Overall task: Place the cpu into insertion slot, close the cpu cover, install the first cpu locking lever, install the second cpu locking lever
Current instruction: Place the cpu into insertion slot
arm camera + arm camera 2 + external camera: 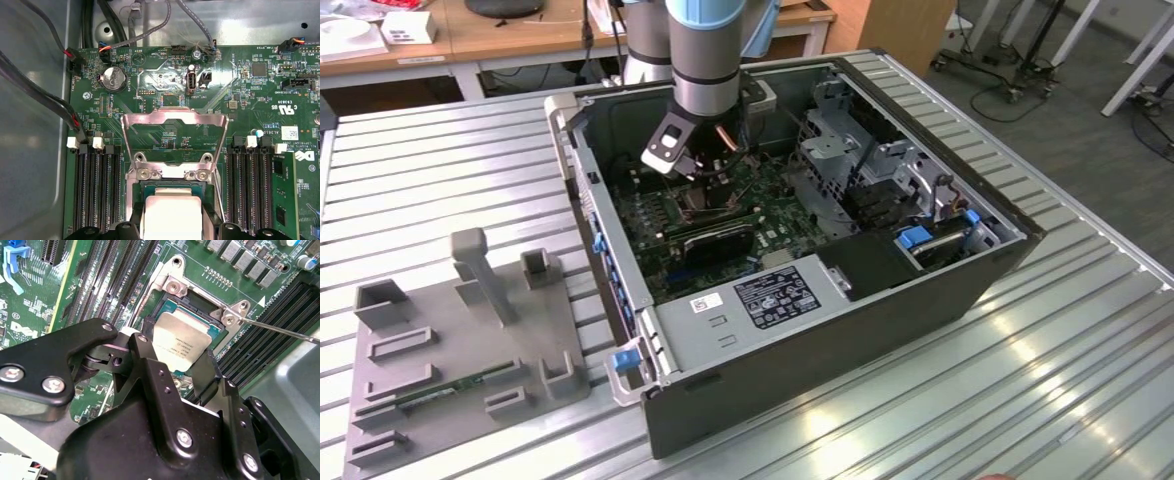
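The cpu [181, 340], a small silvery square chip, sits in or just above the insertion slot [198, 301] on the green motherboard. My gripper [179, 354] straddles it, with one black finger [144, 352] pressed against each of two opposite edges. The first wrist view shows the cpu [172, 215] between the same fingers of my gripper [172, 222]. The cpu cover [150, 119], a silvery frame with a big window, stands flipped open behind the slot. A thin locking lever [280, 330] sticks out sideways, unlatched. In the exterior view my gripper [700, 190] reaches down into the open computer case.
Black memory slots [97, 195] flank the socket on both sides. Cables [45, 100] run along the case wall [30, 150]. The case [854, 330] rests on a ribbed metal table, with a grey fixture tray [454, 340] at the exterior view's left.
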Motion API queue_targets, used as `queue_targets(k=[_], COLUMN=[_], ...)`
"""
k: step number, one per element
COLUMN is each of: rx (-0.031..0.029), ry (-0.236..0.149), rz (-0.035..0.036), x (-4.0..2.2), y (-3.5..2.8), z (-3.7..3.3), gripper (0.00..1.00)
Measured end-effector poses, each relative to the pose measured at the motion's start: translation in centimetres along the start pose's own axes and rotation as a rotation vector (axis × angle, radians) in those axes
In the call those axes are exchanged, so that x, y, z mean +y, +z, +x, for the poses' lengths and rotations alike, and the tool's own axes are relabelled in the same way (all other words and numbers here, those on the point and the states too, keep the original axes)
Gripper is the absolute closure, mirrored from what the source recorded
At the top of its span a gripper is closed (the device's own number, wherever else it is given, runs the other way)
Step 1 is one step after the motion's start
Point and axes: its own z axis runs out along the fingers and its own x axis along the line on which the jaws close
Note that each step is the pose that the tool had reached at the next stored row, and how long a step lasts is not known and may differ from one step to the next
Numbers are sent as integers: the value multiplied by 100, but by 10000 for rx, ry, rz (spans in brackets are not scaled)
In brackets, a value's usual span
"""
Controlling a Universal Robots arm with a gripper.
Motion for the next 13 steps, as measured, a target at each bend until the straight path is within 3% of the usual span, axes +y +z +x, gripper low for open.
queue_targets(k=[13], rx=[-4], ry=[0], rz=[1], x=[-1], y=[15], z=[-1], gripper=[46])
